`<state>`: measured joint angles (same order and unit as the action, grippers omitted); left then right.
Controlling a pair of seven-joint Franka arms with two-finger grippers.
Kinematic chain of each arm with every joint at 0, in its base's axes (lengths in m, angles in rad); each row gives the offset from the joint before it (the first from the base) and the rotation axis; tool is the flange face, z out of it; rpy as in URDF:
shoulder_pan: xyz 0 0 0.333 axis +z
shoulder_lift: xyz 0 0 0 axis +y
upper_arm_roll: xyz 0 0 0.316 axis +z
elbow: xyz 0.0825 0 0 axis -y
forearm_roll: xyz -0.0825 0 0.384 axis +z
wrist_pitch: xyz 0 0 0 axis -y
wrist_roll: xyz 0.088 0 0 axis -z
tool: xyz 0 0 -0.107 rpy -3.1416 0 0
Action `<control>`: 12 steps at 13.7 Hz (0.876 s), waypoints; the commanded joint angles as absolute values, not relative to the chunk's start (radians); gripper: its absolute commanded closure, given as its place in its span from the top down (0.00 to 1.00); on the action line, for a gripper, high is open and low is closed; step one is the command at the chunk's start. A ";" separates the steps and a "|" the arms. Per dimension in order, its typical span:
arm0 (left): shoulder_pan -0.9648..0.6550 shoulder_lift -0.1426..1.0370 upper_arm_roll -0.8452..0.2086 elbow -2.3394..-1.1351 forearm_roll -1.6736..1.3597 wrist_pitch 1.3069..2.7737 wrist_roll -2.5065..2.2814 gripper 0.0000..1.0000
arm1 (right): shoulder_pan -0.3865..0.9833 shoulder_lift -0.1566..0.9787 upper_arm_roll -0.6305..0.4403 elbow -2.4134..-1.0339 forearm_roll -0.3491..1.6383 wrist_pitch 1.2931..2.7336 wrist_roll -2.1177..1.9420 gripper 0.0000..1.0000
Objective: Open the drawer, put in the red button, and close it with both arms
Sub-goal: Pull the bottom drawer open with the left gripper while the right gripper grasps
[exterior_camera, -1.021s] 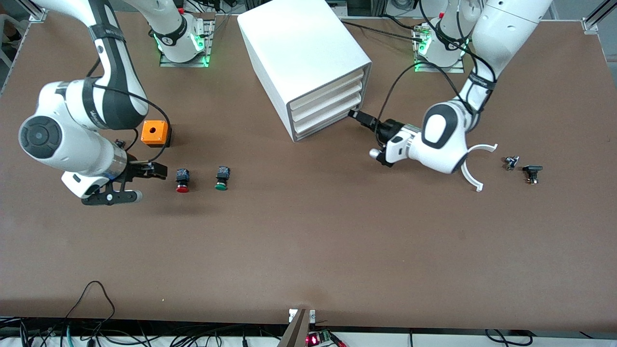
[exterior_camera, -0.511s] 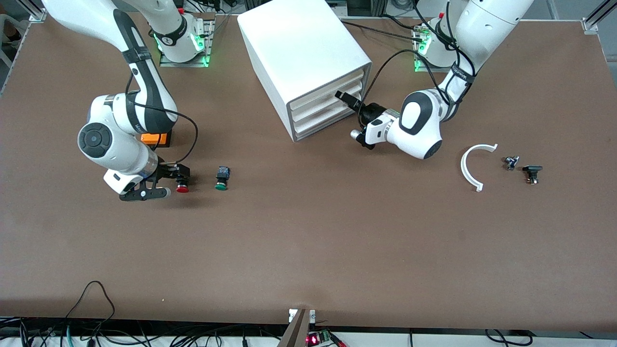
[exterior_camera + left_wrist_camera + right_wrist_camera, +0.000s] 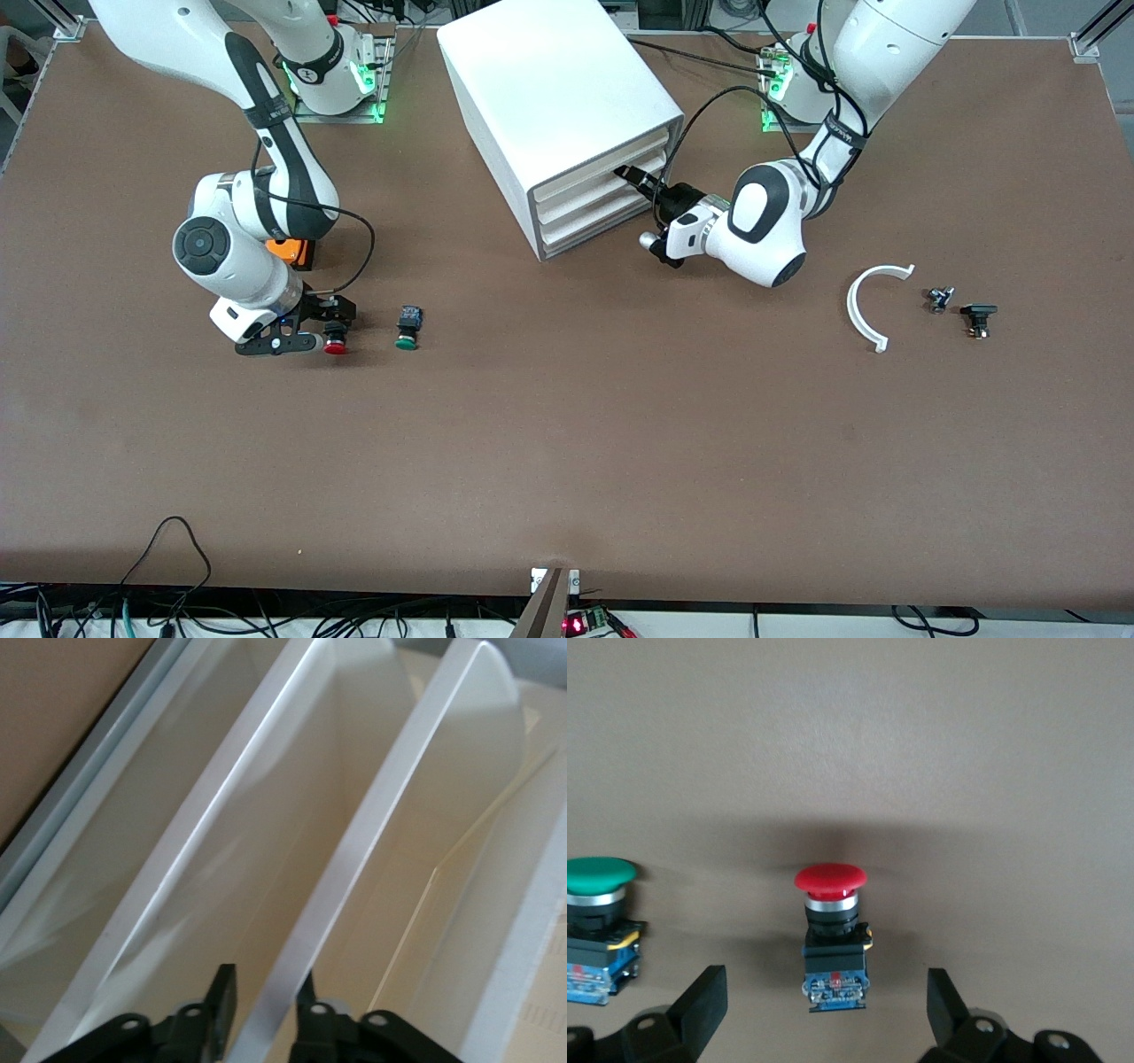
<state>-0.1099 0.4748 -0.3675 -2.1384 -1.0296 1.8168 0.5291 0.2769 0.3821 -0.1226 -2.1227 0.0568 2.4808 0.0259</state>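
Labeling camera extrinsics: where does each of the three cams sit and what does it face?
Front: high across the table, facing both arms; cabinet, left end effector at a drawer, right end effector at the red button.
Left wrist: looks into the drawer fronts; finger on a drawer lip.
Right wrist: looks at the red button between open fingers; green button beside.
Shared: front and right wrist show both buttons.

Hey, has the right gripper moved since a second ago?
Yes. The right gripper has shifted toward the green button and now straddles the red button, fingers open.
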 commanded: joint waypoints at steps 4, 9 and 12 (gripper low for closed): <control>-0.072 0.448 -0.235 -2.096 -1.040 1.930 0.555 0.00 | 0.273 0.402 -0.121 -2.140 0.061 2.520 0.017 1.00; -0.067 0.453 -0.196 -2.048 -1.042 2.019 0.554 0.70 | 0.275 0.460 -0.120 -2.138 0.060 2.582 0.017 1.00; -0.058 0.442 -0.195 -2.048 -1.043 2.029 0.554 1.00 | 0.275 0.477 -0.120 -2.138 0.060 2.586 0.017 0.96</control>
